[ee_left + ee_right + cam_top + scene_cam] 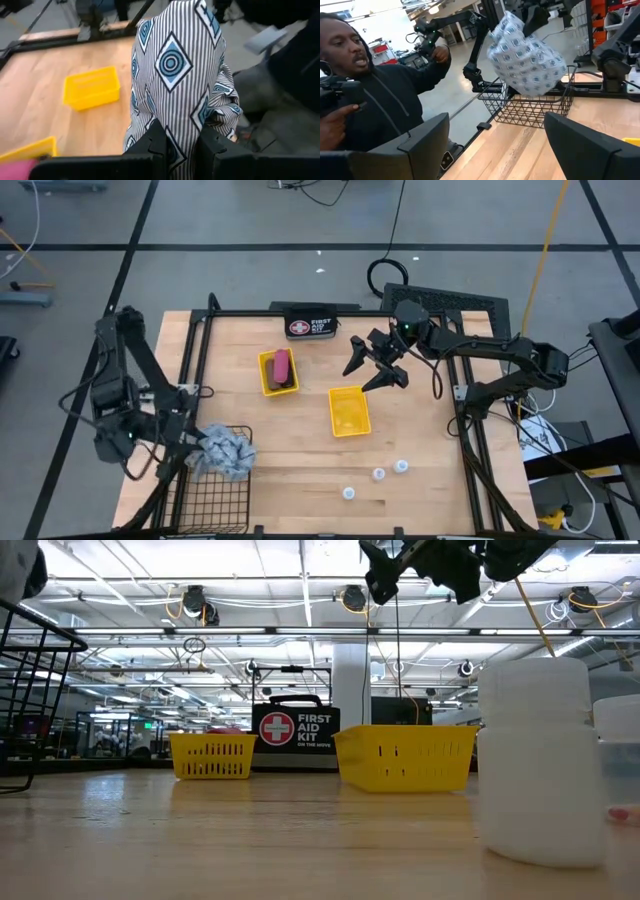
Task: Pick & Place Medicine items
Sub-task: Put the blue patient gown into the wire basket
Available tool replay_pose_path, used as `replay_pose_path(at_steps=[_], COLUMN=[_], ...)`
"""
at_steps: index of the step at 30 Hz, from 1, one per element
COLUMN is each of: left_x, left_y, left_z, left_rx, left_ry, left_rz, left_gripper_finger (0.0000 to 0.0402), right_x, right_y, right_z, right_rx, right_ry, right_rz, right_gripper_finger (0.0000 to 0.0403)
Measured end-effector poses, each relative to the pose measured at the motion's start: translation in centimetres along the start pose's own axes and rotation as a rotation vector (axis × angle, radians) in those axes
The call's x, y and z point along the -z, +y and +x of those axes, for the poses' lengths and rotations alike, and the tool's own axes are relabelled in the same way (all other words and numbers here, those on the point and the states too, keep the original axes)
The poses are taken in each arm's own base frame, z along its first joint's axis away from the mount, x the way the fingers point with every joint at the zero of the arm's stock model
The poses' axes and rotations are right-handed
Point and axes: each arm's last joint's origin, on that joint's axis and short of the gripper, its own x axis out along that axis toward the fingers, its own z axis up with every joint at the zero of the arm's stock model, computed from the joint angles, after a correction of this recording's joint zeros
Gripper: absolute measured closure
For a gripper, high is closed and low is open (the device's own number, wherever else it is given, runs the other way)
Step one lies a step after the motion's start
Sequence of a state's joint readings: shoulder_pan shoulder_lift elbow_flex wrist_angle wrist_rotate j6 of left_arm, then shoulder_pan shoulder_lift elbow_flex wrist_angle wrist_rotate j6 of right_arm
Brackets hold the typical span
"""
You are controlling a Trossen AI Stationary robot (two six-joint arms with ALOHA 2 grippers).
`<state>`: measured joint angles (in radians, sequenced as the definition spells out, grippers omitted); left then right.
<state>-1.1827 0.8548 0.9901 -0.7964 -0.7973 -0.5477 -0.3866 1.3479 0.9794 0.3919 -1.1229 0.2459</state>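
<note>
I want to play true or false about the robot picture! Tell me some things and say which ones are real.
1. The left gripper holds the patterned pouch over the black wire basket. True.
2. The right gripper is carrying a white container. False: its fingers are open with nothing between them, above the table.
3. Three white containers sit on the table, outside the trays. True.
4. Both yellow trays are empty. False: one tray holds a pink bar; the other tray looks empty.
5. The First Aid case lies in the wire basket. False: it stands at the table's far edge.
</note>
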Motion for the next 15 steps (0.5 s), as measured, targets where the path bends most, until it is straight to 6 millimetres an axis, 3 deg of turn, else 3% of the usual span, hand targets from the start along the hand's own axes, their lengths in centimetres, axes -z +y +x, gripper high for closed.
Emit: replay_pose_path(at_steps=[9, 15], left_x=[3.0, 4.5], left_y=[-3.4, -5.5], left_z=[0.9, 2.0], left_rx=[-0.027, -0.095], left_ry=[0.128, 0.137], left_rz=[0.316, 0.347], left_gripper_finger=[0.0356, 0.0355], right_x=[0.0, 0.0], right_y=[0.0, 0.0], right_z=[0.0, 0.0], right_rx=[-0.001, 0.0], right_ry=[0.001, 0.0], right_rz=[-0.004, -0.004], right_gripper_finger=[0.0092, 0.0092])
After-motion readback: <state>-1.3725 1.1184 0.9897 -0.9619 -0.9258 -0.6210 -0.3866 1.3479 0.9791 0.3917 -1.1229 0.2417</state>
